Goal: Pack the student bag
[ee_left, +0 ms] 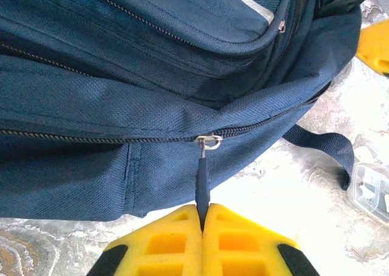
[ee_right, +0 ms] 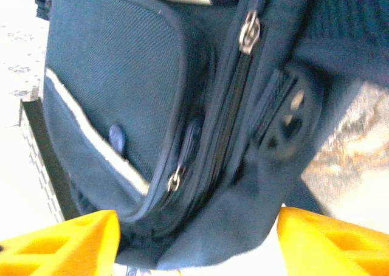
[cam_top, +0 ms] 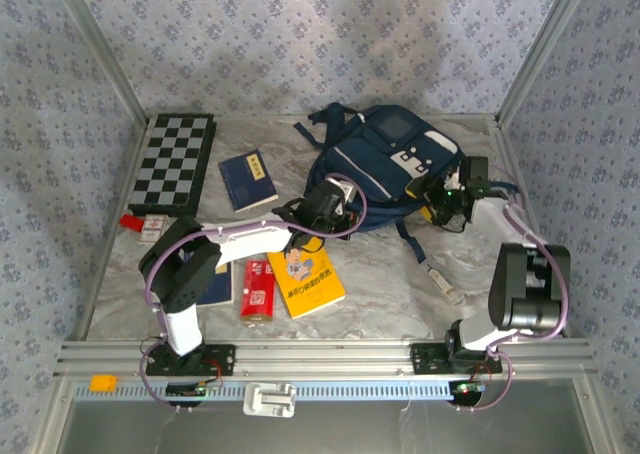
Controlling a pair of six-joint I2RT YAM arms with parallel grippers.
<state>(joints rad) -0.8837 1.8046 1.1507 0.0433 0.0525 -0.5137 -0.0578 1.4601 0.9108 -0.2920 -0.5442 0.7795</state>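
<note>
Here, left claw (ee_left: 202,212) pinches zipper pull (ee_left: 202,179); right claw (ee_right: 197,233) gapes.

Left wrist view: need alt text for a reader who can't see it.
The yellow left gripper, shut, pinches the dark zipper pull of the navy bag, whose zipper runs across the frame. The bag lies on a marbled table, with a strap trailing at right.

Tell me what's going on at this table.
Two robot arms are working on the student bag. The left tool is shut on the pull tab of a zipper. The right tool stands open at the bag's other end, fabric between its fingers. A yellow book and a blue book lie outside on the table.
</note>
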